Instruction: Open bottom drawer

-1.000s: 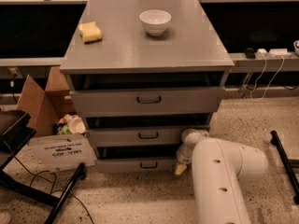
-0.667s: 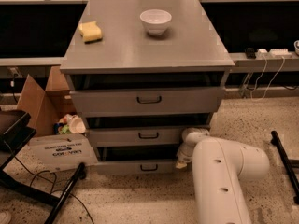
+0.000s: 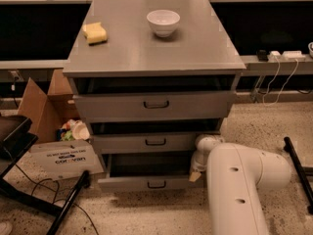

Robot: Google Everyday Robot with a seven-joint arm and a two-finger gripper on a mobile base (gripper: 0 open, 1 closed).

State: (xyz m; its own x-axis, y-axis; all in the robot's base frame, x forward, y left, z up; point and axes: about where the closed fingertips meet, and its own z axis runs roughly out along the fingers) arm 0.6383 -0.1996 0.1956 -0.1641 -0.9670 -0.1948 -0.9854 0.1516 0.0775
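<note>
The bottom drawer (image 3: 132, 183) is the lowest and narrowest grey front of the cabinet, with a small dark loop handle (image 3: 156, 184). It stands pulled out a little, and its dark tray opening (image 3: 146, 164) shows behind the front. The white arm (image 3: 239, 180) reaches in from the lower right. My gripper (image 3: 195, 174) is at the right end of the bottom drawer, at the top edge of its front panel and under the middle drawer (image 3: 146, 142). The tip shows below the arm's wrist.
The top drawer (image 3: 151, 105) is the widest. A white bowl (image 3: 163, 22) and a yellow sponge (image 3: 95, 33) sit on the cabinet top. A cardboard box (image 3: 39, 106), a white printed sheet (image 3: 63, 154) and a black stand (image 3: 29, 195) crowd the left floor. A black bar (image 3: 298, 170) lies right.
The bottom drawer's front has come forward, out from under the middle drawer, and its tray opening now shows. The gripper has moved with it at the drawer's right end.
</note>
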